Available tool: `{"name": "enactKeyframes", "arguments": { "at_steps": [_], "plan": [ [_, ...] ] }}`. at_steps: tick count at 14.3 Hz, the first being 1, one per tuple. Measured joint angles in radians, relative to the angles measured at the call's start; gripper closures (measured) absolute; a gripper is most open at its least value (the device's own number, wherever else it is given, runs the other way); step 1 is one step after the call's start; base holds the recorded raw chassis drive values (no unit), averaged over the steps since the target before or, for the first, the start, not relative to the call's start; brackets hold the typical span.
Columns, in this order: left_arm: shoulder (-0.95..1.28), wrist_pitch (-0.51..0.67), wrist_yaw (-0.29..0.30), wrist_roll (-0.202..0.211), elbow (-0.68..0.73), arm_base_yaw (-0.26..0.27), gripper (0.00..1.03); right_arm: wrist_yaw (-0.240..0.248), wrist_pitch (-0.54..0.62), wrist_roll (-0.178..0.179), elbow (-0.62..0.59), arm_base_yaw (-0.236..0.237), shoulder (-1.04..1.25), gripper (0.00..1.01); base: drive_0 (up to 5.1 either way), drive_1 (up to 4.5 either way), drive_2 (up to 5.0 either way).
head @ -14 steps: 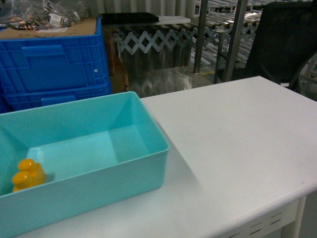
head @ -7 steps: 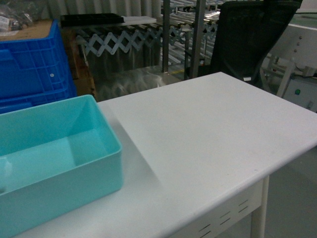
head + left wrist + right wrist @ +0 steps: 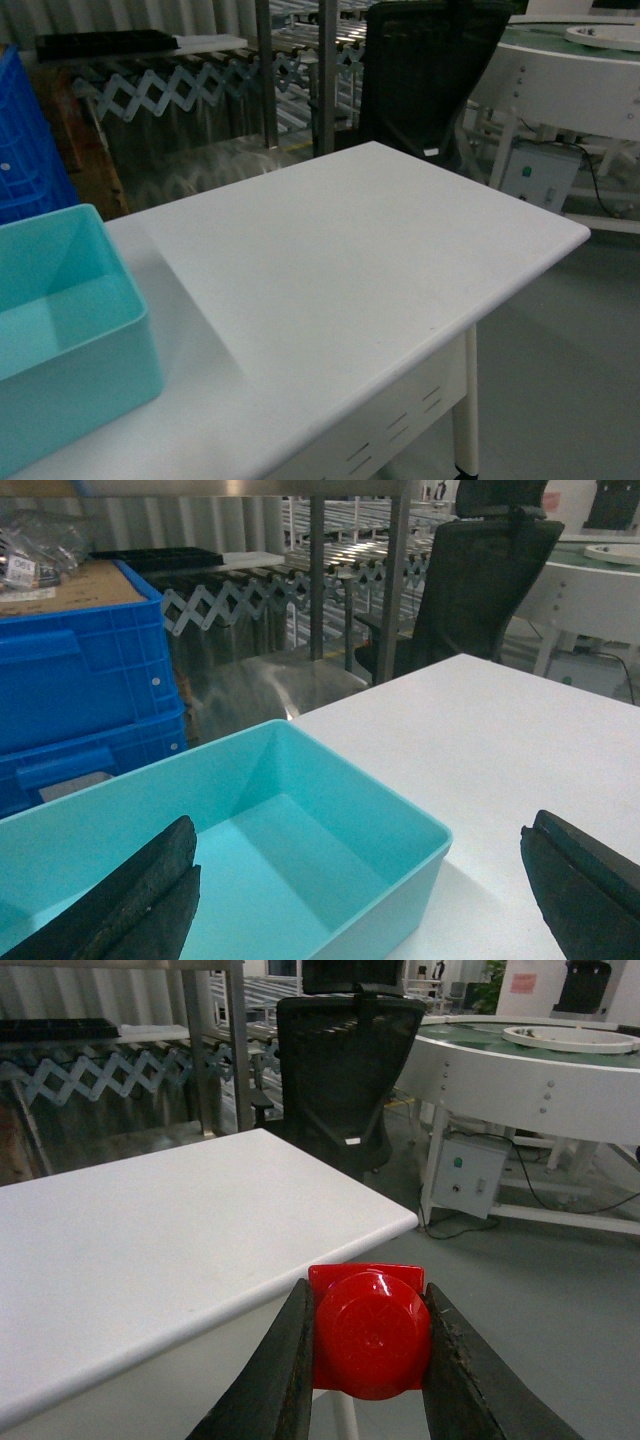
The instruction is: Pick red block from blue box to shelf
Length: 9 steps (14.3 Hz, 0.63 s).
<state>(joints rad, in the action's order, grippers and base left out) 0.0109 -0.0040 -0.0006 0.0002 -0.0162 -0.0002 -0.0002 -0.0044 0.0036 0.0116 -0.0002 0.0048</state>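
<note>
The red block is out of the blue box and sits pinched between the two dark fingers of the right gripper, its round stud facing the wrist camera and a finger pressed against each side face. In that view the gripper hangs past the edge of the white table, over open floor, with a black office chair and a round white machine beyond. The left gripper holds nothing; its fingers are spread wide, hovering above the near end of the blue box. The step in hand looks like the carry toward the shelf, and no clear landing tier is visible yet, only steel uprights and roller rails behind the table. To do it well, the pinch should stay firm and square on the flat sides, since the glossy plastic could slide if the grip eases or the arm swings sharply. The block is best kept level and close in while the base moves, giving the table edge and the chair room. The left arm is best kept where it is, clear of the box rim, so nothing gets dragged.
</note>
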Motion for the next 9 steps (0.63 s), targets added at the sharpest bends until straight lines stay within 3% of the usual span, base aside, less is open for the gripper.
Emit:
{"name": "enactKeyframes", "arguments": {
  "at_steps": [9],
  "plan": [
    [0.0,0.0,0.0,0.0,0.0,0.0,0.05,0.0,0.0,0.0,0.0,0.0,0.0,0.79,-1.4,-1.44,-1.4]
  ]
}}
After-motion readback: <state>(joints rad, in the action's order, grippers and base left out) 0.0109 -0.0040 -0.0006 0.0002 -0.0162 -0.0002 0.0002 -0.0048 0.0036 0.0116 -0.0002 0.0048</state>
